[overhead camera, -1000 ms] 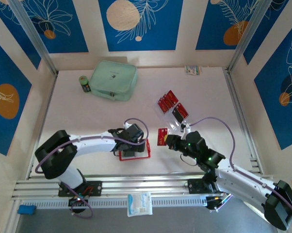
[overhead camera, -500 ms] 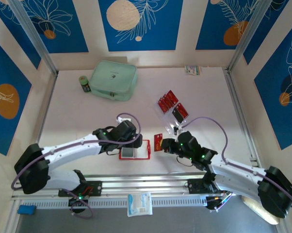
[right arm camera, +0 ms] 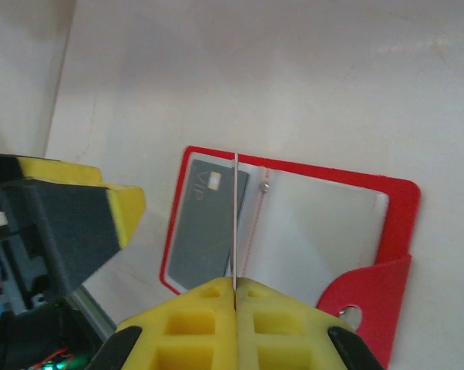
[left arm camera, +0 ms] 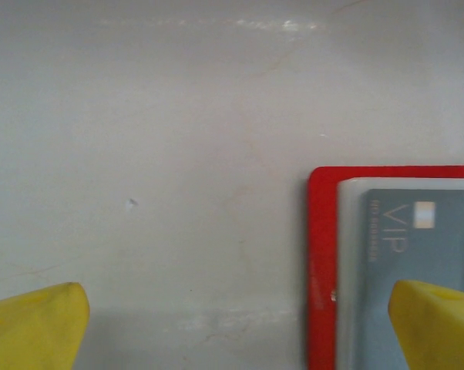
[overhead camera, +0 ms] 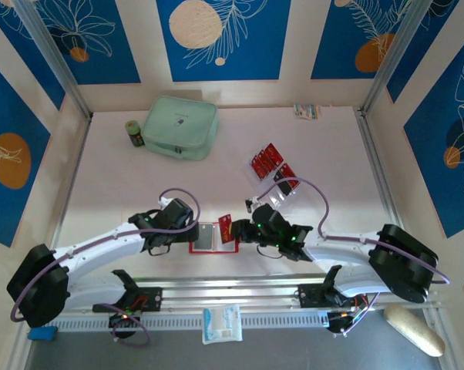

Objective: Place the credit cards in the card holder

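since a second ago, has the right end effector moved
Yes. The right end effector has moved left, away from the clear tray, over the card holder, gripping a credit card.

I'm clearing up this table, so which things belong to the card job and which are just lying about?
Part of the job: open red card holder, credit card pinched in the right claw, spare credit cards behind.
Lying about: mint-green case, small green container, small packet at the back edge.
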Robot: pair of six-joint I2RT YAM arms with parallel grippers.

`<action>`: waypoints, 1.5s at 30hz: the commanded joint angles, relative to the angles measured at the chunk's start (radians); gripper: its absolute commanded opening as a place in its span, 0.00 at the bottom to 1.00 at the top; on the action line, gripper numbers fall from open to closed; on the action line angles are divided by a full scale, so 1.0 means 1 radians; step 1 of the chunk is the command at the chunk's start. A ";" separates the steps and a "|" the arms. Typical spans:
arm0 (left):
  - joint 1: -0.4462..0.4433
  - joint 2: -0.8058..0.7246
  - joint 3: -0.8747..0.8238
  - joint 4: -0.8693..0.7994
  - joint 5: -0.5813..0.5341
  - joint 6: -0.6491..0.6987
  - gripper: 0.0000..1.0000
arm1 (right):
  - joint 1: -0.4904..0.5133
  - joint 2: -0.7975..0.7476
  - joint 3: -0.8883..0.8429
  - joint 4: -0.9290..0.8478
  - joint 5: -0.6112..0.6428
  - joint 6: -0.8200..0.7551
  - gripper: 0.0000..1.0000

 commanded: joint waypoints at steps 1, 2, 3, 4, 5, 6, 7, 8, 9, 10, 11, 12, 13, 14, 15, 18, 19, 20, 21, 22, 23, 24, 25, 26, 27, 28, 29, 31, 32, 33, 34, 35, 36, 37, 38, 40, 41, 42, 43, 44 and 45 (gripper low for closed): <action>0.021 -0.015 -0.021 0.012 0.022 0.036 1.00 | 0.005 0.028 0.007 0.028 0.012 -0.014 0.00; 0.023 -0.014 -0.022 0.017 0.027 0.039 1.00 | 0.005 0.030 0.005 0.028 0.016 -0.013 0.00; 0.027 -0.008 -0.023 0.021 0.033 0.041 1.00 | 0.003 0.031 -0.001 0.028 0.019 -0.013 0.00; 0.028 -0.002 -0.025 0.024 0.035 0.045 1.00 | 0.002 0.031 -0.005 0.026 0.023 -0.014 0.00; 0.032 0.003 -0.026 0.028 0.039 0.046 1.00 | 0.000 0.029 -0.009 0.025 0.024 -0.013 0.00; 0.034 0.008 -0.027 0.034 0.042 0.047 1.00 | -0.003 0.028 -0.014 0.025 0.026 -0.011 0.00; 0.036 0.014 -0.029 0.040 0.045 0.050 1.00 | -0.006 0.026 -0.018 0.024 0.028 -0.010 0.00; 0.038 0.020 -0.031 0.043 0.046 0.051 1.00 | -0.008 0.027 -0.021 0.022 0.029 -0.010 0.00; 0.039 0.025 -0.033 0.048 0.047 0.051 1.00 | -0.011 0.027 -0.026 0.023 0.030 -0.007 0.00; 0.040 0.029 -0.034 0.053 0.050 0.051 1.00 | -0.013 0.029 -0.032 0.025 0.032 -0.004 0.00; 0.040 0.032 -0.035 0.056 0.050 0.052 1.00 | -0.015 0.031 -0.036 0.029 0.032 -0.002 0.00; 0.042 0.039 -0.036 0.058 0.050 0.052 0.99 | -0.016 0.034 -0.040 0.031 0.032 0.000 0.00; 0.045 0.044 -0.039 0.060 0.049 0.052 1.00 | -0.019 0.037 -0.043 0.036 0.032 0.002 0.00; 0.045 0.047 -0.043 0.063 0.048 0.052 1.00 | -0.018 0.039 -0.048 0.037 0.032 0.001 0.00; 0.046 0.049 -0.048 0.069 0.050 0.051 1.00 | -0.019 0.043 -0.050 0.040 0.031 0.003 0.00; 0.047 0.060 -0.061 0.088 0.058 0.050 1.00 | -0.021 0.054 -0.054 0.047 0.032 0.005 0.00; 0.047 0.061 -0.065 0.092 0.057 0.049 1.00 | -0.023 0.057 -0.056 0.049 0.031 0.007 0.00; 0.046 0.063 -0.067 0.097 0.060 0.050 1.00 | -0.023 0.059 -0.058 0.052 0.030 0.007 0.00; 0.046 0.066 -0.069 0.102 0.061 0.050 1.00 | -0.022 0.062 -0.059 0.055 0.030 0.007 0.00; 0.047 0.067 -0.071 0.104 0.062 0.049 1.00 | -0.023 0.064 -0.061 0.057 0.031 0.010 0.00; 0.049 0.071 -0.073 0.107 0.063 0.050 1.00 | -0.024 0.065 -0.062 0.058 0.032 0.011 0.00; 0.049 0.075 -0.073 0.108 0.065 0.051 1.00 | -0.022 0.066 -0.062 0.059 0.032 0.013 0.00; 0.048 0.080 -0.075 0.113 0.065 0.051 1.00 | -0.022 0.067 -0.065 0.061 0.032 0.012 0.00; 0.049 0.084 -0.077 0.116 0.067 0.051 1.00 | -0.022 0.067 -0.065 0.060 0.031 0.014 0.00; 0.048 0.089 -0.078 0.120 0.069 0.051 1.00 | -0.023 0.066 -0.068 0.060 0.033 0.014 0.00; 0.049 0.093 -0.080 0.126 0.073 0.051 1.00 | -0.022 0.066 -0.068 0.060 0.033 0.014 0.00; 0.049 0.096 -0.080 0.133 0.078 0.051 1.00 | -0.022 0.065 -0.069 0.061 0.033 0.015 0.00; 0.049 0.096 -0.087 0.155 0.090 0.054 1.00 | -0.022 0.066 -0.070 0.061 0.035 0.016 0.00; 0.049 0.092 -0.090 0.165 0.097 0.056 1.00 | -0.022 0.067 -0.071 0.060 0.035 0.016 0.00; 0.049 0.087 -0.095 0.177 0.106 0.059 1.00 | -0.023 0.069 -0.073 0.059 0.035 0.016 0.00; 0.049 0.079 -0.097 0.191 0.118 0.064 1.00 | -0.023 0.071 -0.074 0.061 0.035 0.016 0.00; 0.049 0.069 -0.101 0.203 0.128 0.065 1.00 | -0.024 0.073 -0.074 0.061 0.037 0.018 0.00; 0.048 0.053 -0.108 0.218 0.145 0.065 1.00 | -0.022 0.075 -0.077 0.062 0.038 0.019 0.00; 0.048 0.031 -0.117 0.239 0.164 0.067 1.00 | -0.022 0.077 -0.082 0.066 0.038 0.022 0.00; 0.049 0.008 -0.125 0.258 0.182 0.067 1.00 | -0.024 0.079 -0.083 0.067 0.040 0.022 0.00; 0.050 -0.041 -0.144 0.302 0.228 0.064 1.00 | -0.022 0.083 -0.087 0.072 0.041 0.024 0.00; 0.050 -0.056 -0.151 0.313 0.242 0.061 1.00 | -0.023 0.086 -0.088 0.073 0.041 0.026 0.00; 0.050 -0.069 -0.155 0.324 0.262 0.056 1.00 | -0.024 0.088 -0.090 0.076 0.041 0.026 0.00; 0.051 -0.075 -0.160 0.335 0.278 0.051 1.00 | -0.023 0.091 -0.091 0.080 0.040 0.026 0.00; 0.050 -0.082 -0.163 0.353 0.300 0.045 1.00 | -0.023 0.094 -0.092 0.081 0.038 0.026 0.00; 0.050 -0.085 -0.168 0.369 0.318 0.039 1.00 | -0.022 0.097 -0.093 0.084 0.038 0.029 0.00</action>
